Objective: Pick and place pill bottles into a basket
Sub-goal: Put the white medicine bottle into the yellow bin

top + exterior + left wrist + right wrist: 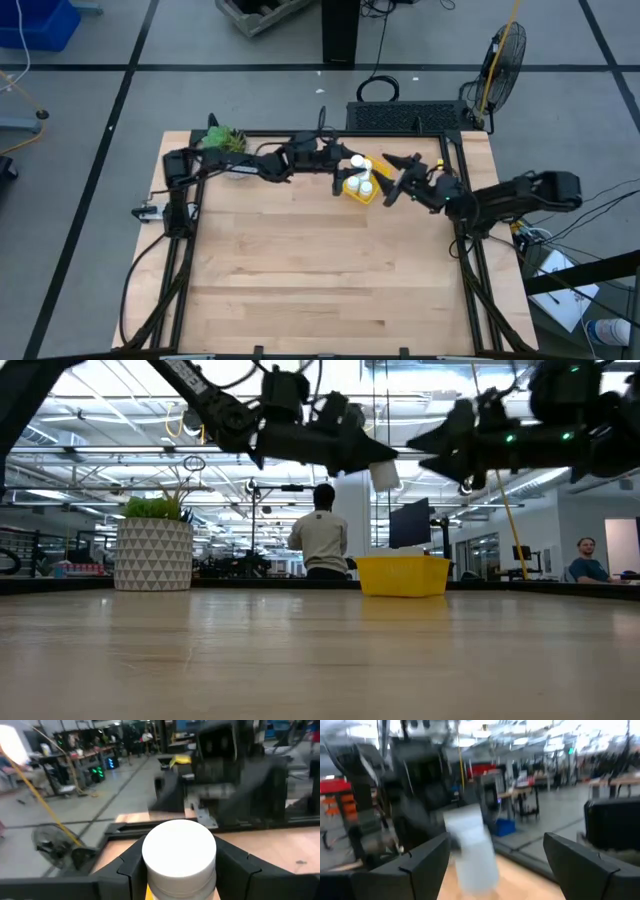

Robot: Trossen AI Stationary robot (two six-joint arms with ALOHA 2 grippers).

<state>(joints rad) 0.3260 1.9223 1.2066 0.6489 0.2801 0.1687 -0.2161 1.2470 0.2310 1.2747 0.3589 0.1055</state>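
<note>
My left gripper [349, 166] is shut on a white pill bottle [357, 161] and holds it in the air above the yellow basket [360, 196]; the low view shows the bottle [385, 475] well above the basket [403, 576]. Three more bottles [359, 185] stand in the basket. My right gripper [397, 178] is open and empty, in the air just right of the basket, pointing at the held bottle, which shows blurred in the right wrist view [470, 851]. My left gripper pinches the bottle's body just under the white cap [179, 851], one finger [131, 865] on each side. The fingers come level from the table's left. The bottle is lifted clear, about upright, cap up, over the basket.
A white pot with a green plant [225, 141] stands at the table's far left, beside my left arm. A black frame [455, 150] runs along the table's edges. People sit in the room beyond the table [322, 540].
</note>
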